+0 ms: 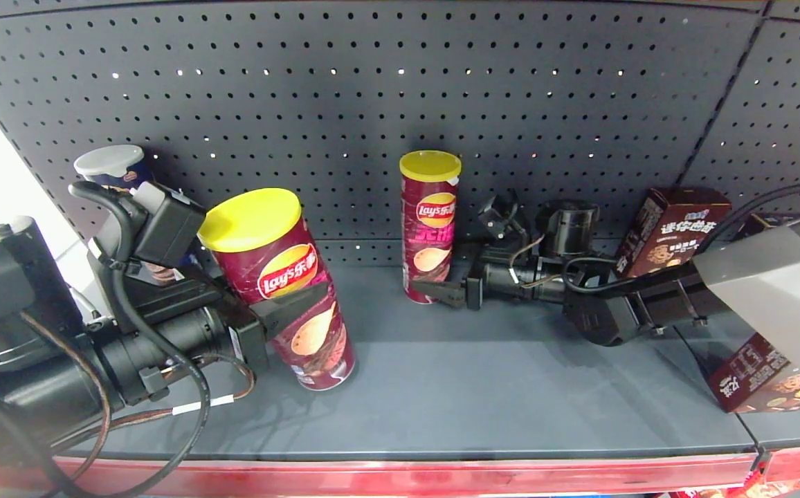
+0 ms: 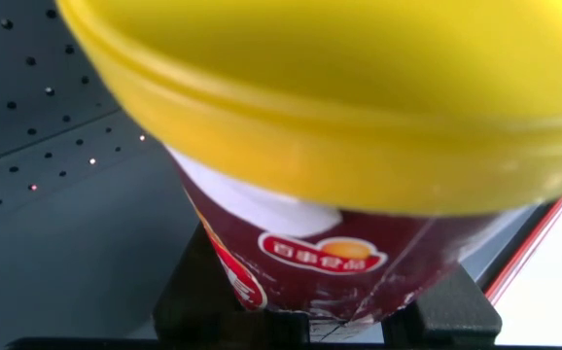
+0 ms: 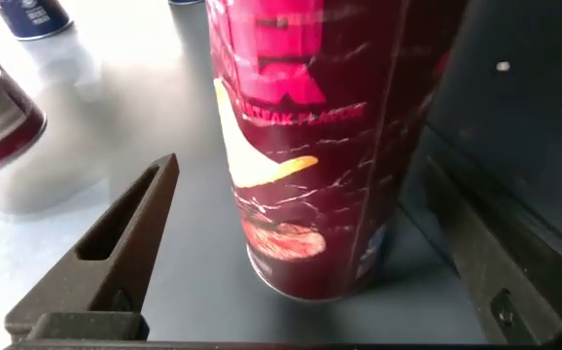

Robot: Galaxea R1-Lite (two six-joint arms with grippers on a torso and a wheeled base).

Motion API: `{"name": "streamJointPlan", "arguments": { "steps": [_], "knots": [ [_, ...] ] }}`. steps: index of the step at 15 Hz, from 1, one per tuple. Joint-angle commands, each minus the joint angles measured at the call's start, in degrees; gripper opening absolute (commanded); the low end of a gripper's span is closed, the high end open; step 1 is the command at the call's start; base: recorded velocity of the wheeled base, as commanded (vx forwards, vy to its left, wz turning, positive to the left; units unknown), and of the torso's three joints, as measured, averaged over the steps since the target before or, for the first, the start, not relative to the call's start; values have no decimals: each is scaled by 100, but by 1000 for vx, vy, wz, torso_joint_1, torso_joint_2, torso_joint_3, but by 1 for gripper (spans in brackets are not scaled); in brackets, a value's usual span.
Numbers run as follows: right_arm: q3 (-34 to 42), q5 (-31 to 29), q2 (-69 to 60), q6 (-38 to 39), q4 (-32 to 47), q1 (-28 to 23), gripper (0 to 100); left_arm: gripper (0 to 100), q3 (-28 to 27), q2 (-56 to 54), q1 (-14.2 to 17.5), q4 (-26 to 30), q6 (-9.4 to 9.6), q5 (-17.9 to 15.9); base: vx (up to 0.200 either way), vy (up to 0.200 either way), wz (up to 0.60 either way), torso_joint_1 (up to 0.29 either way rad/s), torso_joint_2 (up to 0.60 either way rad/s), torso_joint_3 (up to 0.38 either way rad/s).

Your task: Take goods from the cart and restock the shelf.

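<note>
Clamped in the left hand (image 1: 288, 306), the chip can (image 1: 268, 252) leans with its base near the shelf (image 1: 476, 387) below, so letting go could topple it, while beyond, the right hand (image 1: 436, 287) gapes wide around an upright can (image 1: 430, 221), risking a nudge.

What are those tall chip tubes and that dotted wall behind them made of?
Chip tubes: probably cardboard under a glossy printed wrap; light glints off it. Yellow lids: smooth, likely plastic. Wall: matte dark grey, evenly punched holes, likely painted sheet metal.

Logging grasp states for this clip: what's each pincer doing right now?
Left pincer: closed, holding the tilted front can.
Right pincer: open, straddling the upright back can.
</note>
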Motion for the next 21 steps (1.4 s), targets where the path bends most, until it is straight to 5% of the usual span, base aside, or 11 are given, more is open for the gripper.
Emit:
{"name": "streamJointPlan", "arguments": {
  "steps": [1,6,7,15,21],
  "knots": [
    [-128,25,152,3,9,-4,100,0,21,-10,0,-9,-3,-1,0,0,0,0,0,0],
    [-1139,51,548,3,501,-30,100,0,73,-28,167,-18,-3,-62,0,0,0,0,0,0],
    [-1139,51,548,3,501,-30,0,0,73,-28,167,-18,-3,-62,0,0,0,0,0,0],
    [-1007,60,381,-23,659,23,0,0,91,-37,202,-27,6,-133,0,0,0,0,0,0],
    [610,-115,-744,-23,158,216,0,0,91,-37,202,-27,6,-141,0,0,0,0,0,0]
  ]
}}
